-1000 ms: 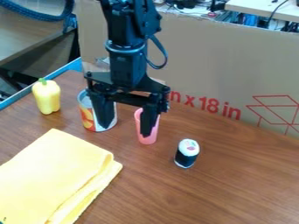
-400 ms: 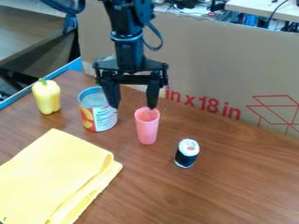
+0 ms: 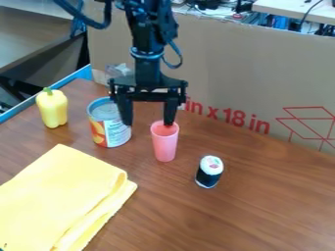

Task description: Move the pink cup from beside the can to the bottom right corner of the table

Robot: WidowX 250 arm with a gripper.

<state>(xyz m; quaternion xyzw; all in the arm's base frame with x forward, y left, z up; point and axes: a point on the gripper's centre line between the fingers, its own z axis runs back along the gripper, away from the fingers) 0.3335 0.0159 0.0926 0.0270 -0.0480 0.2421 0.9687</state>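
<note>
The black gripper (image 3: 148, 122) hangs open above the upper middle of the table, with nothing between its fingers. One finger is at the mouth of the upright pink cup (image 3: 165, 144); whether they touch I cannot tell. The other finger is beside the right rim of an open can (image 3: 108, 128) with a red, yellow and white label. Right of the cup stands a small dark container with a white top (image 3: 209, 171). A yellow toy pepper (image 3: 52, 109) stands left of the can.
A folded yellow cloth (image 3: 62, 198) lies on the wooden table (image 3: 262, 196) at lower left. A cardboard panel (image 3: 262, 73) with red print rises behind the table. A blue edge (image 3: 26, 101) borders it at left.
The gripper first rose and drew back from in front of the can and cup, uncovering both, then shifted slightly, its fingers a little lower than 0.4 s ago. The objects stayed put.
</note>
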